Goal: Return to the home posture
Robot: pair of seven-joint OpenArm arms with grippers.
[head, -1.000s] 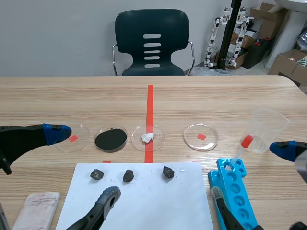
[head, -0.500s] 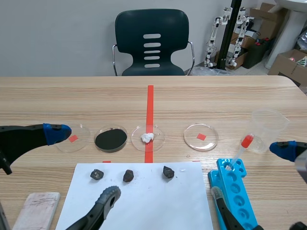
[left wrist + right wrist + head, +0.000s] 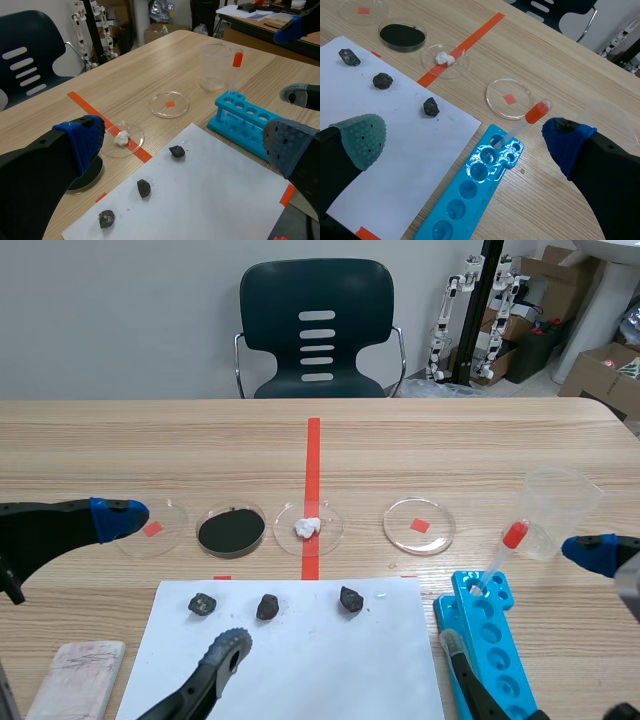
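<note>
Left gripper [image 3: 173,583] hangs over the table's [image 3: 420,445] left side, fingers spread wide on nothing, unmoved since a second ago. From there: a first dish [image 3: 166,536], a second dish [image 3: 262,519] of black powder [image 3: 231,531], a third dish [image 3: 331,516] with a white lump [image 3: 306,526], a fourth dish [image 3: 436,536], a blue rack [image 3: 492,642] holding a red-capped dropper [image 3: 503,551], a clear cup [image 3: 560,508]. Right gripper [image 3: 520,595] is equally spread, equally unmoved.

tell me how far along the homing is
Looks done or nearly so: left gripper and right gripper hover over the table's left and right sides, jaws open and empty. Nothing in hand. The dropper stands in the blue rack; nothing visibly left.
</note>
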